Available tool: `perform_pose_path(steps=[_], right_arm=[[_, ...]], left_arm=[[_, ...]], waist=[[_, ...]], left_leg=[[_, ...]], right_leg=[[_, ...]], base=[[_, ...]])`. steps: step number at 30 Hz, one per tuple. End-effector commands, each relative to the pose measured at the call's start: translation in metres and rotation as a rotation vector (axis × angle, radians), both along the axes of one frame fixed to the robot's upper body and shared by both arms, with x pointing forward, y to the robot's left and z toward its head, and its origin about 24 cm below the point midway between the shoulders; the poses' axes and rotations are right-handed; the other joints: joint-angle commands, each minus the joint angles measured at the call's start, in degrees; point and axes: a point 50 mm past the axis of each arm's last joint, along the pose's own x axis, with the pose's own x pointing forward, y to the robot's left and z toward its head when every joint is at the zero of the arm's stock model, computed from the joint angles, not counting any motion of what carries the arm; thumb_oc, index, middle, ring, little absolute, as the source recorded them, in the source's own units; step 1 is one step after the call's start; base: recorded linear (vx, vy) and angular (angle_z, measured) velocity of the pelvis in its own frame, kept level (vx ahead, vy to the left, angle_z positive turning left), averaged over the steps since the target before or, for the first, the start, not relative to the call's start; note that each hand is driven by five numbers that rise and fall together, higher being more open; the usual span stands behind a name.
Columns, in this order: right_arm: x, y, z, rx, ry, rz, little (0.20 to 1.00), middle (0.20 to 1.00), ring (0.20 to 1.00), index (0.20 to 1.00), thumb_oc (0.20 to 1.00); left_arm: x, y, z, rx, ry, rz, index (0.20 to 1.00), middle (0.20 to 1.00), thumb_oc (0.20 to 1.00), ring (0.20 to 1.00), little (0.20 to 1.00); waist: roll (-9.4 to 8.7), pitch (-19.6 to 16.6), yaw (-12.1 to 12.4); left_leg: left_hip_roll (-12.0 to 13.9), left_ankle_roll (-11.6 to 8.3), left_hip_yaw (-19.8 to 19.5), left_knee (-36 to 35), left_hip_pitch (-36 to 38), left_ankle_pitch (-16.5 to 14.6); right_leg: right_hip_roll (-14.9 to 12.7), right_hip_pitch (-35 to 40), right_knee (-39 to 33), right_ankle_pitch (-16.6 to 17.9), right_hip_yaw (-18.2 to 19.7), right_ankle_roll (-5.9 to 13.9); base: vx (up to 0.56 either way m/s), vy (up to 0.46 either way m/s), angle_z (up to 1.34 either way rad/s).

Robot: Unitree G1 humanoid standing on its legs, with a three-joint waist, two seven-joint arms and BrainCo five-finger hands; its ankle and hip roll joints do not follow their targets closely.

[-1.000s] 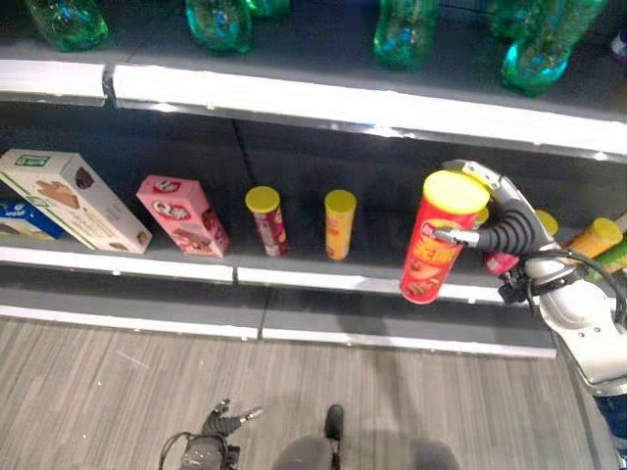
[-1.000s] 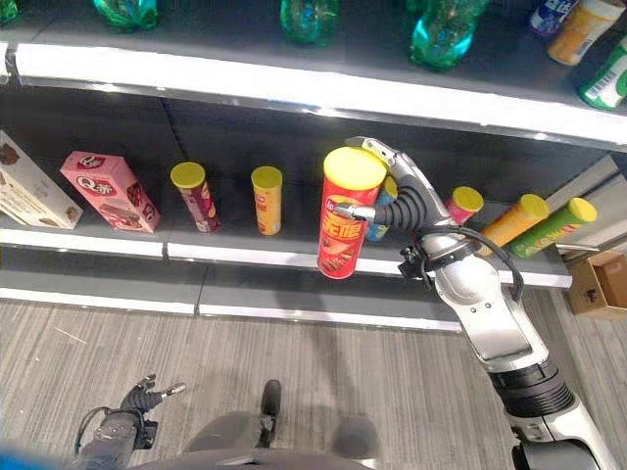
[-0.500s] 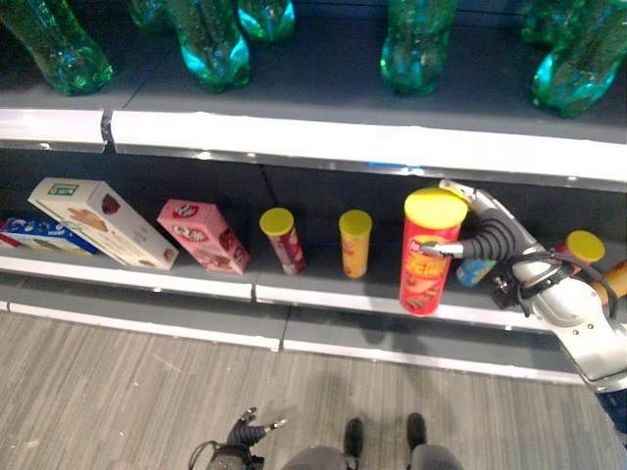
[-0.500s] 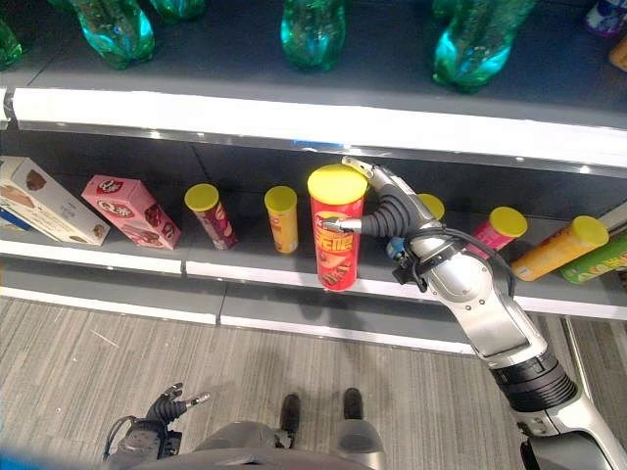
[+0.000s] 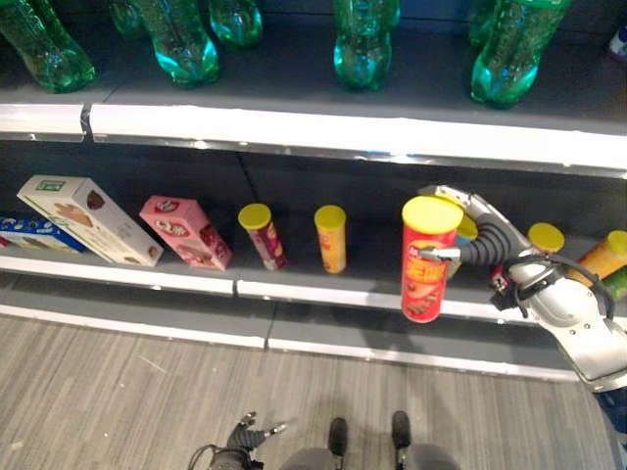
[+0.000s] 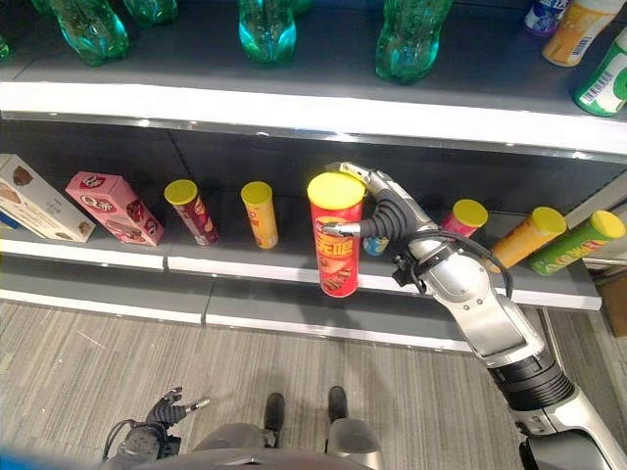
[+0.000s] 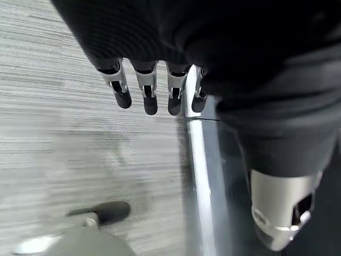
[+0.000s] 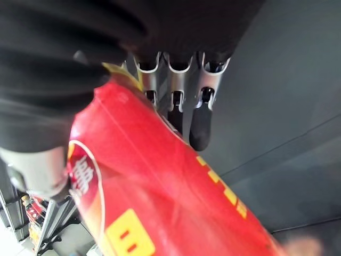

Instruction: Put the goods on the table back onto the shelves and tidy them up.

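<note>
Red chip can (image 5: 427, 258) with the yellow lid sits in my right hand (image 5: 487, 243), right of centre in the left eye view. My fingers (image 8: 198, 118) wrap round its back and my thumb presses its front, so it is clamped just under the lid. It hangs upright with a slight tilt, in front of the middle shelf (image 5: 323, 290), its base down over the shelf's white front edge.

Along that shelf, from the left of the frame, I see a blue packet (image 5: 22, 233) lying flat, a cream biscuit box (image 5: 88, 218) leaning, a pink box (image 5: 184, 231) leaning, then a small dark red can (image 5: 262, 236) and a small yellow can (image 5: 331, 238), both with yellow lids and standing apart from each other. Behind my right hand more yellow-lidded cans show: a blue one (image 6: 375, 244) mostly hidden, a pink one (image 6: 461, 218), and at the right edge an orange one (image 6: 526, 237) and a green one (image 6: 579, 241).

On the upper shelf (image 5: 343, 132) green bottles (image 5: 364, 44) stand in a row across the top of the frame.

My left hand (image 5: 243, 438) hangs low at the bottom of the frame over the grey floor (image 5: 127, 392), its fingers (image 7: 149, 93) fully spread and holding nothing.
</note>
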Motion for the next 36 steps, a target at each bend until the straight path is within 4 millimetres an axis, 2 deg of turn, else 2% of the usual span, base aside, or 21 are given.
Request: perform_pose_path(steps=[1, 8, 10, 13, 17, 22, 28, 36], right_arm=[[0.003, 0.018, 0.026, -0.004, -0.176, 0.038, 0.200, 0.200, 0.200, 0.200, 0.200], [0.025, 0.031, 0.034, -0.145, -0.350, -0.086, 0.200, 0.200, 0.200, 0.200, 0.200], [0.027, 0.030, 0.036, -0.151, -0.377, -0.106, 0.200, 0.200, 0.200, 0.200, 0.200], [0.031, 0.027, 0.050, -0.129, -0.542, -0.222, 0.200, 0.200, 0.200, 0.200, 0.200], [0.033, 0.024, 0.052, -0.125, -0.628, -0.299, 0.200, 0.200, 0.200, 0.200, 0.200], [0.039, 0.015, 0.053, -0.109, -0.699, -0.407, 0.200, 0.200, 0.200, 0.200, 0.200], [0.040, 0.008, 0.055, -0.087, -0.732, -0.455, 0.200, 0.200, 0.200, 0.200, 0.200], [0.044, 0.002, 0.068, -0.048, -0.800, -0.519, 0.200, 0.200, 0.200, 0.200, 0.200]], left_arm=[[0.005, 0.014, 0.004, 0.047, -0.002, -0.032, 1.000, 1.000, 1.000, 1.000, 1.000], [0.004, 0.013, 0.006, 0.055, -0.021, -0.022, 1.000, 1.000, 1.000, 1.000, 1.000], [0.004, 0.012, 0.006, 0.056, -0.023, -0.016, 1.000, 1.000, 1.000, 1.000, 1.000], [0.001, 0.007, 0.003, 0.058, -0.015, 0.000, 1.000, 1.000, 1.000, 1.000, 1.000], [0.002, 0.003, 0.002, 0.070, -0.018, -0.001, 1.000, 1.000, 1.000, 1.000, 1.000], [0.014, -0.004, 0.007, 0.078, -0.065, -0.038, 1.000, 1.000, 1.000, 1.000, 1.000], [0.026, -0.009, 0.013, 0.077, -0.121, -0.074, 1.000, 1.000, 1.000, 1.000, 1.000], [0.038, -0.017, 0.020, 0.068, -0.177, -0.126, 1.000, 1.000, 1.000, 1.000, 1.000]], waist=[[-0.79, -1.27, 1.97], [0.42, 1.08, 3.88], [0.68, 1.46, 4.01], [2.20, 3.18, 5.01], [3.04, 4.14, 5.31], [4.67, 5.66, 5.40], [6.22, 7.01, 5.09], [8.80, 8.88, 4.69]], left_leg=[[6.80, -5.58, -1.07, 9.52, -4.64, -8.77], [7.03, -6.25, -2.60, 10.59, -7.34, -8.11], [7.05, -6.39, -2.94, 10.72, -7.79, -7.99], [6.86, -6.70, -4.34, 10.54, -9.73, -6.94], [6.82, -6.80, -4.91, 10.21, -10.81, -6.34], [6.37, -6.92, -5.39, 10.09, -12.55, -5.81], [5.92, -6.82, -5.13, 10.45, -13.91, -5.72], [5.54, -6.75, -4.44, 9.27, -15.93, -4.61]], right_leg=[[-6.00, 0.58, 5.83, -10.05, -2.14, 3.98], [-5.84, -0.92, 7.07, -10.88, -3.34, 3.45], [-5.81, -1.12, 7.22, -11.04, -3.69, 3.39], [-5.68, -2.54, 8.00, -11.45, -4.88, 3.15], [-5.71, -3.61, 8.34, -11.54, -5.38, 3.16], [-6.07, -5.57, 9.06, -11.52, -5.63, 3.27], [-6.55, -7.38, 9.84, -11.45, -5.33, 3.37], [-6.81, -10.92, 9.80, -10.49, -4.31, 3.70]], base=[[-0.01, -0.021, 0.04], [-0.03, -0.045, 0.11], [-0.03, -0.038, 0.24], [-0.05, -0.038, 0.40], [-0.03, -0.017, 0.18], [-0.04, -0.004, 0.05], [-0.04, 0.016, 0.04], [-0.03, 0.025, -0.04]])
